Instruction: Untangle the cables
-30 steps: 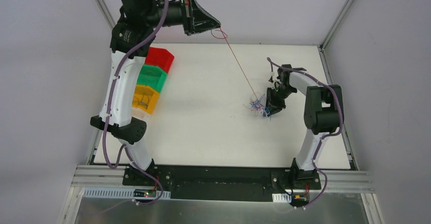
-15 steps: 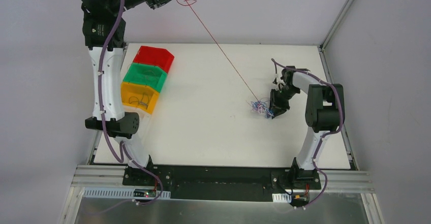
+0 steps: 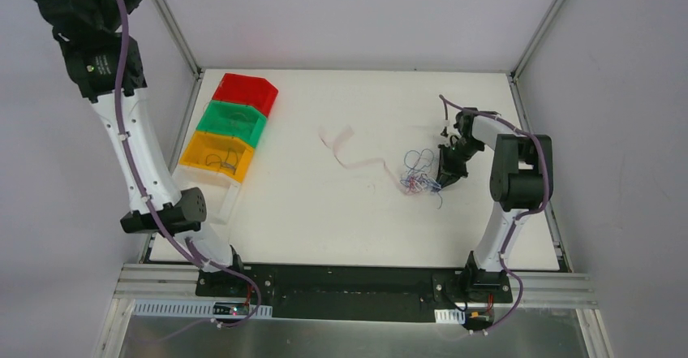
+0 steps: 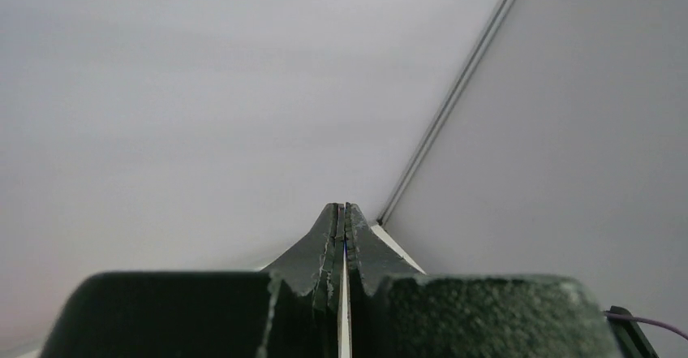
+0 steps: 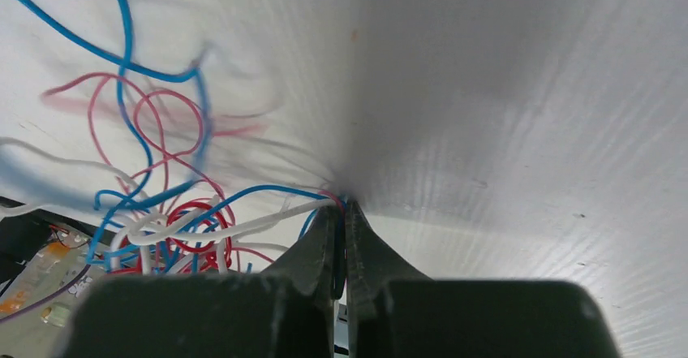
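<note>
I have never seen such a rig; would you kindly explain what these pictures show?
Two robot arms are bolted at a white table's near edge. The wide picture looks down from above; the other two come from cameras on each wrist. The left arm is raised towards the wall, its jaws shut, nothing clearly held. The right arm reaches down to the cables, a tangle of thin red, blue and white wires, its jaws shut on some strands. A pale blurred strand trails left from it. Red, green and yellow bins sit at the left.

Swung left gripper (image 4: 344, 209) higher, away from the cables (image 3: 418, 175). Lost the taut red strand (image 3: 361, 163) from its tips, dropped slack below. Pinched right gripper (image 5: 344, 205) shut on cables.
</note>
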{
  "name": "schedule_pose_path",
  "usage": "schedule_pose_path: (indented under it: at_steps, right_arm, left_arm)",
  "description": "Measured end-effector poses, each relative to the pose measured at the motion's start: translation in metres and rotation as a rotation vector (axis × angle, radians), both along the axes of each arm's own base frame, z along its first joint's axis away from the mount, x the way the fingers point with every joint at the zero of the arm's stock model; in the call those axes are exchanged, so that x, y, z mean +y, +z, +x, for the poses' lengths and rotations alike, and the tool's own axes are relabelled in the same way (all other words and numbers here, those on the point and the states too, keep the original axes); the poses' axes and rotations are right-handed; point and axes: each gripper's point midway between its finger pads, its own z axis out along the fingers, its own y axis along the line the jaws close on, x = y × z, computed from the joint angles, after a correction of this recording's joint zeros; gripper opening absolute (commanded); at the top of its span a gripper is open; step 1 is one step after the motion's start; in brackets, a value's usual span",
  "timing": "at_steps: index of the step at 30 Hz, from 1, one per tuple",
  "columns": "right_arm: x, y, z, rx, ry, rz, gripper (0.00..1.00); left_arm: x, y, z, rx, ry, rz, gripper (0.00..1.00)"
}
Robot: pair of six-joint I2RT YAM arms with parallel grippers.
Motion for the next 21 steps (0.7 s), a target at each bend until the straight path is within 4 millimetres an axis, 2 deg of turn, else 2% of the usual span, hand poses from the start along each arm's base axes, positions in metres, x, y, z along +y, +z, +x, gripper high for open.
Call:
schedule_pose_path:
  at_steps: [2, 3, 4, 6, 7, 8, 9, 10, 12, 13, 15, 16, 18, 21]
  right_arm:
    - [-0.003, 0.000, -0.001, 0.005, -0.005, 0.004, 0.00]
    - [-0.004, 0.001, -0.001, 0.004, -0.005, 0.010, 0.00]
    - [-0.003, 0.002, -0.001, 0.001, -0.003, 0.019, 0.00]
    - [-0.001, 0.005, -0.001, -0.011, 0.003, 0.038, 0.00]
    - [0.001, 0.008, -0.001, -0.027, 0.006, 0.054, 0.00]
    - [0.003, 0.013, -0.001, -0.042, 0.008, 0.069, 0.00]
    - [0.006, 0.019, -0.001, -0.060, 0.010, 0.085, 0.00]
    - [0.008, 0.026, 0.000, -0.084, 0.012, 0.103, 0.00]
    - [0.014, 0.041, 0.002, -0.131, 0.014, 0.138, 0.00]
    - [0.017, 0.049, 0.004, -0.156, 0.014, 0.160, 0.00]
    - [0.025, 0.062, 0.005, -0.189, 0.013, 0.205, 0.00]
    - [0.029, 0.067, 0.005, -0.199, 0.011, 0.231, 0.00]
    - [0.037, 0.074, 0.005, -0.204, 0.011, 0.273, 0.00]
    - [0.049, 0.079, 0.003, -0.198, 0.023, 0.313, 0.00]
  left_arm:
    - [0.006, 0.007, -0.014, -0.027, 0.027, -0.004, 0.00]
    - [0.001, 0.004, -0.023, -0.024, 0.011, 0.000, 0.00]
    - [-0.008, -0.003, -0.030, -0.011, -0.023, 0.009, 0.00]
    - [-0.030, -0.035, -0.044, 0.059, -0.119, 0.030, 0.00]
    - [-0.041, -0.061, -0.048, 0.103, -0.163, 0.049, 0.00]
    - [-0.054, -0.101, -0.051, 0.177, -0.210, 0.080, 0.00]
    - [-0.062, -0.131, -0.054, 0.240, -0.245, 0.103, 0.00]
    - [-0.072, -0.165, -0.054, 0.300, -0.276, 0.139, 0.06]
    - [-0.089, -0.242, -0.056, 0.443, -0.334, 0.224, 0.43]
    - [-0.092, -0.281, -0.058, 0.520, -0.350, 0.264, 0.57]
    - [-0.107, -0.336, -0.071, 0.620, -0.414, 0.349, 0.65]
    - [-0.113, -0.360, -0.078, 0.668, -0.440, 0.394, 0.67]
    - [-0.126, -0.389, -0.090, 0.695, -0.486, 0.490, 0.70]
    - [-0.166, -0.404, -0.112, 0.652, -0.615, 0.597, 0.72]
